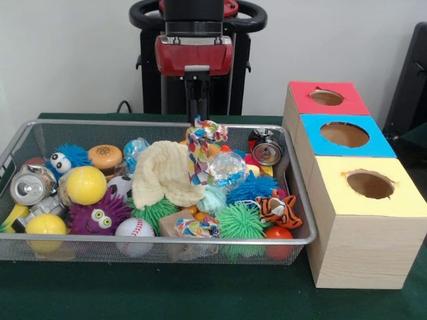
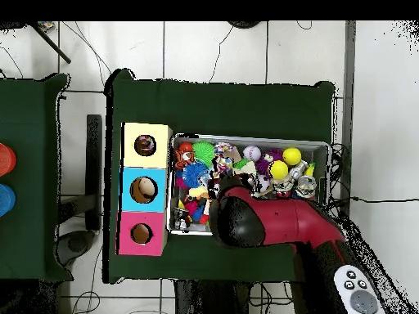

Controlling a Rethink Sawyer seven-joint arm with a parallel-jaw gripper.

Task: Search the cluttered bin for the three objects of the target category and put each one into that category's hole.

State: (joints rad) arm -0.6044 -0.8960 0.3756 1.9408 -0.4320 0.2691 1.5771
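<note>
Bin (image 1: pixel 20 143): a silver wire-mesh basket is seen on the green tabletop (image 1: pixel 200 293), crowded with toys.
Left part of bin: a dented silver can (image 1: pixel 28 187), a yellow ball (image 1: pixel 85 185), a purple fuzzy toy with eyes (image 1: pixel 100 215), a blue fuzzy toy with eyes (image 1: pixel 65 159), a burger-shaped toy (image 1: pixel 105 157) and a baseball (image 1: pixel 134 229) are shown.
Middle of bin: a cream knitted cloth (image 1: pixel 163 172) is draped over other items; a green spiky ball (image 1: pixel 240 222) lies toward the front rim.
Patterned strip (image 1: pixel 199 150): a multicoloured fabric piece is seen hanging upright above the cloth, its top directly under the end effector.
End effector (image 1: pixel 198 115): it is positioned over the far middle of the bin and appears narrowly closed on the strip's upper end.
Right part of bin: a tiger-striped toy (image 1: pixel 279 209), a red ball (image 1: pixel 278 234) and a black-and-red can are seen.
Boxes: beside the bin's right wall, a red-topped box (image 1: pixel 303 103), a blue-topped box (image 1: pixel 313 143) and a yellow-topped box (image 1: pixel 333 193) are lined up, each with a round hole.
Overhead view: the red arm (image 2: pixel 278 222) is seen covering part of the bin (image 2: pixel 321 147).
</note>
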